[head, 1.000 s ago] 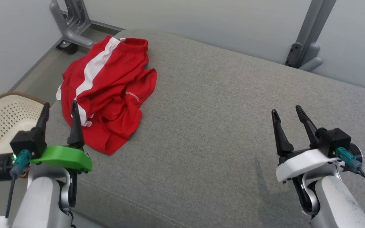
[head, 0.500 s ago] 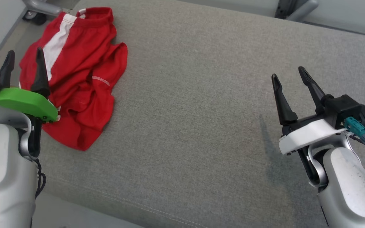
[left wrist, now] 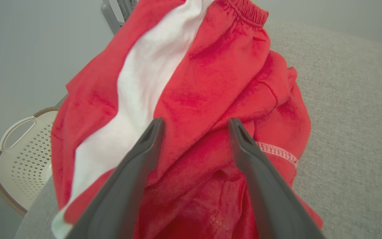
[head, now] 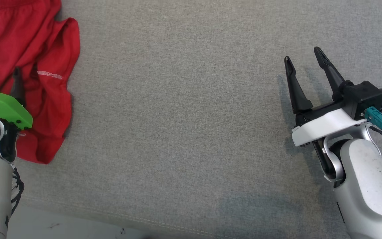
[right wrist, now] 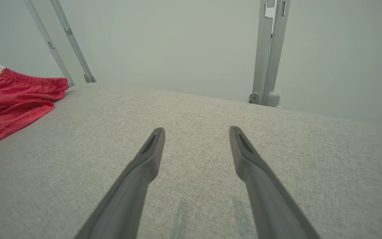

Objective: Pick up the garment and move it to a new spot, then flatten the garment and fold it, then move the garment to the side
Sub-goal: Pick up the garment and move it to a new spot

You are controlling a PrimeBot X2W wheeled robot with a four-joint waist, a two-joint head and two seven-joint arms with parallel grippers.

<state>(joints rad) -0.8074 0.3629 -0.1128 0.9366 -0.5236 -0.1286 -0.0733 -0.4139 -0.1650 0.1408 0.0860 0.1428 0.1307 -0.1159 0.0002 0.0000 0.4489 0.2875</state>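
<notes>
- Left tool (left wrist: 195,123): jaws wide, empty, just over the crumpled red shorts (left wrist: 211,83).
- Right tool (head: 302,54): wide, empty, above bare worktop (head: 177,116), well apart from shorts.
- Shorts lie at the worktop's left edge.
- Basket (left wrist: 22,159) beyond that edge.

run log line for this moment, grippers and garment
phase: pre-grasp | left gripper: open, empty, at red garment | right gripper: open, empty, over grey cushion | red garment: crumpled, lying at cushion's left end
</notes>
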